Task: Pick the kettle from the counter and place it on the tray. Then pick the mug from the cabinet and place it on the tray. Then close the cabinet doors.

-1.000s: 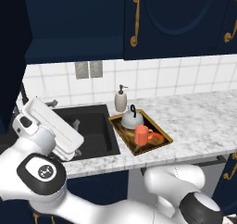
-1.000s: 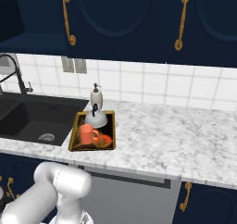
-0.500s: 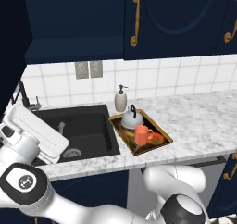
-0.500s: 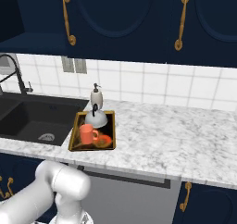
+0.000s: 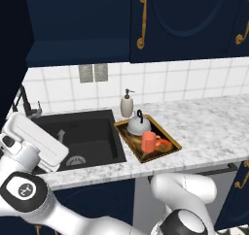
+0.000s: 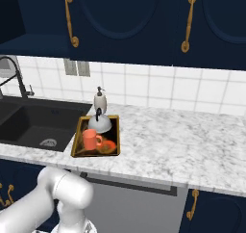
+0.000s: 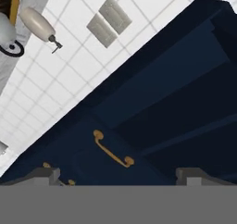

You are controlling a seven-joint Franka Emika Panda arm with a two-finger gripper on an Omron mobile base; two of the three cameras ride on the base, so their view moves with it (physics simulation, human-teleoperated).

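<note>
At the far left of the left base view the white arm was bent low in front of the black sink [image 5: 87, 137], its hand hard against the picture's edge. In the hand view the gripper [image 7: 118, 174] showed only as two grey tips at the bottom, set far apart with nothing between them, so it stood wide. That rolled view looked up at the underside and open interior of the navy cabinet [image 7: 176, 102], with one brass handle [image 7: 111, 149] on a door panel, two wall outlets [image 7: 109, 21] on the white tiles and the cream soap bottle [image 7: 39, 24] towards the upper left. Moving right along the marble counter [image 5: 209, 127], the soap bottle [image 5: 127, 104] stood just behind the tray [image 5: 168, 137]. The silver kettle [image 5: 138, 126] sat on the tray's rear half and the orange mug [image 5: 149, 142] in front of it, close together; whether they touched could not be told. Above, a cabinet door [image 5: 185, 20] with a long brass handle [image 5: 142, 19] was shut. From the right base view the tray [image 6: 79, 148], kettle [image 6: 99, 123] and mug [image 6: 90, 139] lay just right of the sink [image 6: 33, 126], under doors [image 6: 120, 20] that looked shut.
</note>
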